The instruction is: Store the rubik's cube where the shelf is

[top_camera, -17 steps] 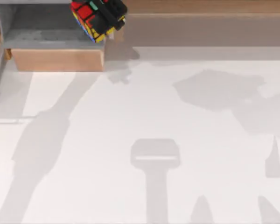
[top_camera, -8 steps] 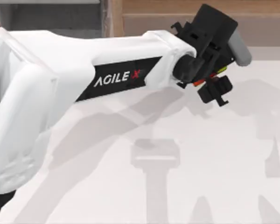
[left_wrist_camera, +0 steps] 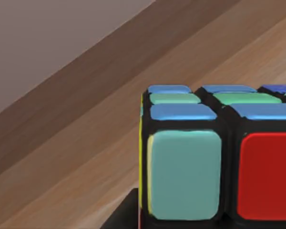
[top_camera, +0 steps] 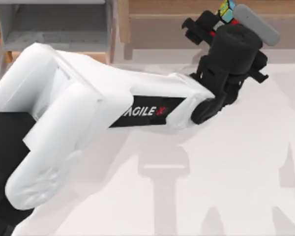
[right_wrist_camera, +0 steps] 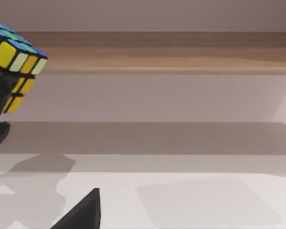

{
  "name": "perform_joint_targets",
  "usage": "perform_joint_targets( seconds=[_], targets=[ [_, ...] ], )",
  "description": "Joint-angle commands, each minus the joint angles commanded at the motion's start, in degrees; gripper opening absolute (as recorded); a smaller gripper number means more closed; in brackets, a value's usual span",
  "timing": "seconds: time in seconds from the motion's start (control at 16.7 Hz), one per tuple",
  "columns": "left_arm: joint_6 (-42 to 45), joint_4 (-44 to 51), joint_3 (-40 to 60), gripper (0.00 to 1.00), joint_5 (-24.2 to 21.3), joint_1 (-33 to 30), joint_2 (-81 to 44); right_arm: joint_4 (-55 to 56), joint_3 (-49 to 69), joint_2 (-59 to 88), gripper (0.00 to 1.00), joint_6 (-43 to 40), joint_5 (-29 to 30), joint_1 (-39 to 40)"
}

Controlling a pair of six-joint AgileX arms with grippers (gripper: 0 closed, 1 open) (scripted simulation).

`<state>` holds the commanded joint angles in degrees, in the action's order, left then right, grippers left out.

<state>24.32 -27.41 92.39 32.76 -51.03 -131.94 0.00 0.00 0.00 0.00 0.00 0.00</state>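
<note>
My left gripper (top_camera: pixel 221 17) pinches the one rubik's cube (top_camera: pixel 227 10) between its black fingers, holding it up at the front edge of the shelf (top_camera: pixel 187 7), the long wooden board along the table's far side; from the left wrist the cube (left_wrist_camera: pixel 214 157) sits just above the wood grain (left_wrist_camera: pixel 86 143). The white left arm (top_camera: pixel 88 113) crosses the table (top_camera: pixel 211 187) from the left, its black panel reading "AGILEX" (top_camera: pixel 145 111). From the right wrist, the cube (right_wrist_camera: pixel 16 59) hangs level with the board (right_wrist_camera: pixel 157 52), while I cannot tell the state of my right gripper (right_wrist_camera: pixel 81 212)
</note>
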Motion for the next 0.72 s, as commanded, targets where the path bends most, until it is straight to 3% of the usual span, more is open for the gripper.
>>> perform_joint_targets(
  seconds=[0.36, 0.72],
  targets=[
    [-4.85, -28.14, -1.67, 0.0, 10.16, -0.96, -4.92, 0.0, 0.0, 0.0, 1.0, 0.0, 0.0, 0.0],
    [-10.28, -40.78, -2.61, 0.0, 14.29, -0.14, -8.34, 0.0, 0.0, 0.0, 1.0, 0.0, 0.0, 0.0]
  ],
)
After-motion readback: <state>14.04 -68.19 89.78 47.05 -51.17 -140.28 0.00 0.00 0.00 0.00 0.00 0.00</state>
